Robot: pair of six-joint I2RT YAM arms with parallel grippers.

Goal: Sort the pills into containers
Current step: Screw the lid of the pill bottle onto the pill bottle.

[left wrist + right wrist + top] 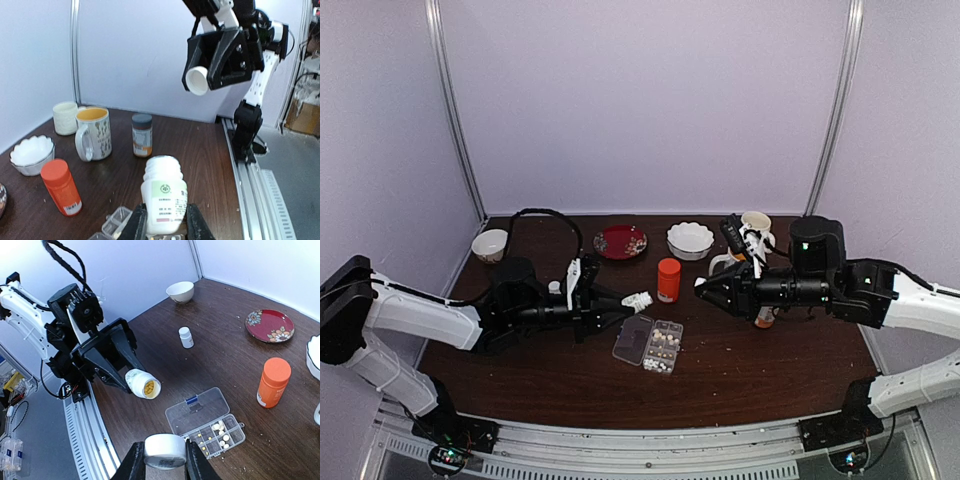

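Observation:
My left gripper [622, 300] is shut on a white, uncapped bottle [163, 197], held tilted on its side above the table. Yellow pills [149, 387] show in its mouth. The bottle hangs to the left of the clear pill organizer [648, 343], whose lid [198, 409] lies open. Some of its cells, the containers [220, 434], hold white pills [219, 427] and a few small yellow ones [202, 441]. My right gripper [165, 459] is shut on the bottle's white cap [165, 450], held in the air right of the organizer. The left wrist view also shows this cap [197, 80].
An orange bottle [668, 279] stands just behind the organizer. A red plate [620, 241], a scalloped white bowl [690, 239], a small bowl [490, 244] and two mugs [92, 132] line the back. A small white bottle [185, 337] and a dark-capped bottle [142, 135] also stand on the table.

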